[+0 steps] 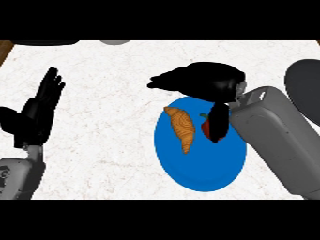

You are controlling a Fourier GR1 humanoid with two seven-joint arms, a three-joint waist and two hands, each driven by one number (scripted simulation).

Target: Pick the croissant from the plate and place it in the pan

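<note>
Two grey forearms come in from the lower edge of the head view, smooth and boxy like moulded plastic. On the left side of the counter the left hand (36, 112) rests, fingers straight and pointing up, thumb out to the side, holding nothing; I judge it is simply parked out of the way.

Right beside the right forearm lies the blue plate (211, 176), a flat glossy disc that reads as an oval from this steep angle. On it sits the croissant (181, 129), a long golden-brown crescent with ridged, layered bands, lying roughly along the plate's length. It is untouched, so the pick is not yet made. Just to its right is a small red piece (208, 129) with a green tip, perhaps a pepper, half hidden by the hand's thumb.

Above the plate's far rim hovers the right hand (202, 80), black and rounded, fingers relaxed and spread leftward, thumb hanging down over the plate, nothing in its grasp. It looks poised to come down on the croissant.

At the right edge sits the pan (315, 93), dark grey, round, matte. Pale marbled stone makes up the counter (107, 154).
</note>
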